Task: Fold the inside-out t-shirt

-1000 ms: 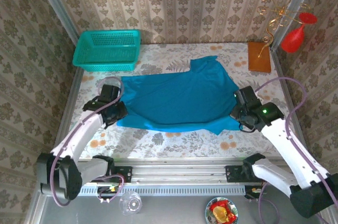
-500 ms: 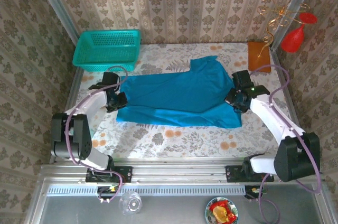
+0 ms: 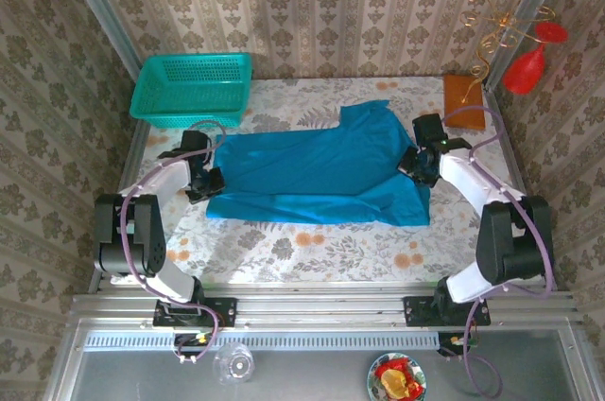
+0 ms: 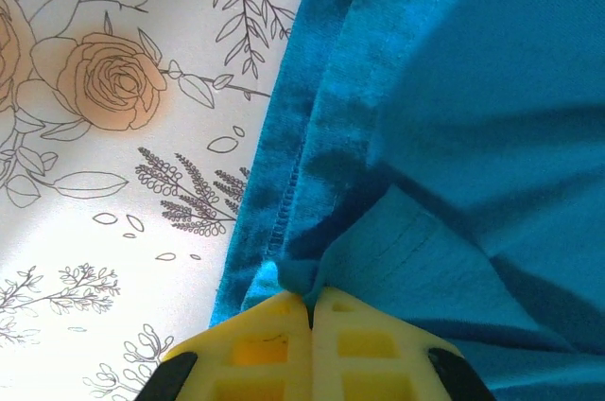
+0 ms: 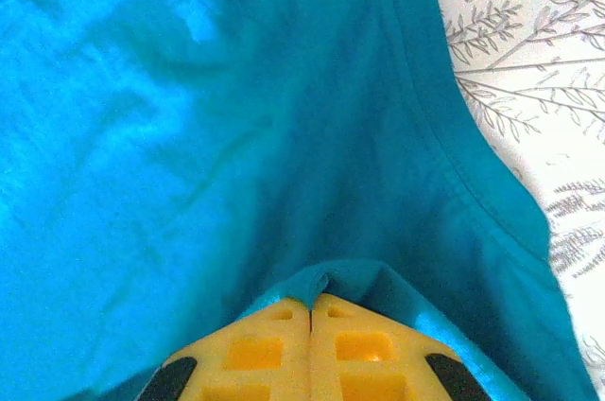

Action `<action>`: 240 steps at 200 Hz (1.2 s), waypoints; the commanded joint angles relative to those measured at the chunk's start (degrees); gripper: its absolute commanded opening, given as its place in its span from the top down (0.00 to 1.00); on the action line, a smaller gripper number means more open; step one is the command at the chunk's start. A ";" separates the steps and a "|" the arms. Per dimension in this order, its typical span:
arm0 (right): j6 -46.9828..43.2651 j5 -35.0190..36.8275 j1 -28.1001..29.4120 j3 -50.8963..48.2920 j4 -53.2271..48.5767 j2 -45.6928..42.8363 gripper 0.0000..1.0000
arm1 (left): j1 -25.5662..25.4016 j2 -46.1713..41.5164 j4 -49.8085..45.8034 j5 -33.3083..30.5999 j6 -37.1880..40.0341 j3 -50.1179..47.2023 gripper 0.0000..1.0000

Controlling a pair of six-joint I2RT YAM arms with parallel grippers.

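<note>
The soft, thin teal-blue t-shirt looks limp and is best held at its hems. The left gripper and right gripper pinch its opposite edges.

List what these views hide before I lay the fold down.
Wrist views: how many t-shirt layers the left gripper and right gripper pinch; the shut fingers bury them.
Top view: both pinch spots, under the grippers' own bodies.
Top view: the t-shirt's lower layer, under the folded-over cloth.

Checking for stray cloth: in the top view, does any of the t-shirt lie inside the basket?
No, the t-shirt lies on the table, apart from the basket.
</note>
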 commanded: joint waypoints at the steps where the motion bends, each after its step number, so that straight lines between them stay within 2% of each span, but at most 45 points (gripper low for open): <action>1: -1.75 -0.98 -0.57 3.18 1.75 2.53 1.00 | 0.69 -0.69 -0.27 -0.73 1.02 1.63 0.94; 23: -1.80 -0.69 -1.02 4.52 1.82 4.40 1.00 | 0.62 -1.48 -1.56 -0.90 1.07 2.44 0.82; 33: -2.17 -1.32 -1.10 5.13 1.70 4.80 0.84 | 0.62 -2.91 -2.71 -1.73 1.19 2.42 0.75; 47: -3.00 -1.92 -1.13 5.88 0.63 4.28 0.69 | 0.70 -5.76 -4.74 -3.63 1.46 2.10 0.68; 62: -3.68 -2.04 -1.12 5.74 -0.63 2.41 0.61 | 0.92 -8.99 -6.69 -5.27 1.63 0.52 0.63; 77: -4.45 -2.16 -1.12 4.49 -1.87 -0.20 0.57 | 1.23 -10.89 -7.76 -4.05 2.22 -1.44 0.61; 107: -8.46 -5.94 -1.15 0.52 -4.10 -4.49 0.53 | 1.69 -10.15 -6.29 2.34 4.29 -5.61 0.61; 134: -14.09 -16.71 -1.18 -3.63 -3.86 -5.86 0.49 | 2.85 -6.82 -3.58 7.29 6.95 -6.09 0.60; 155: -14.43 -20.96 -1.19 -7.44 -1.97 -6.53 0.45 | 3.97 -4.48 -2.00 10.79 8.91 -4.68 0.58; 183: -13.73 -21.43 -1.19 -10.59 -0.85 -6.36 0.44 | 5.64 -1.88 -1.17 14.41 10.18 -2.89 0.59; 240: -13.40 -20.16 -1.19 -12.74 -0.54 -4.89 0.44 | 7.69 1.19 -1.06 15.81 11.14 -2.10 0.60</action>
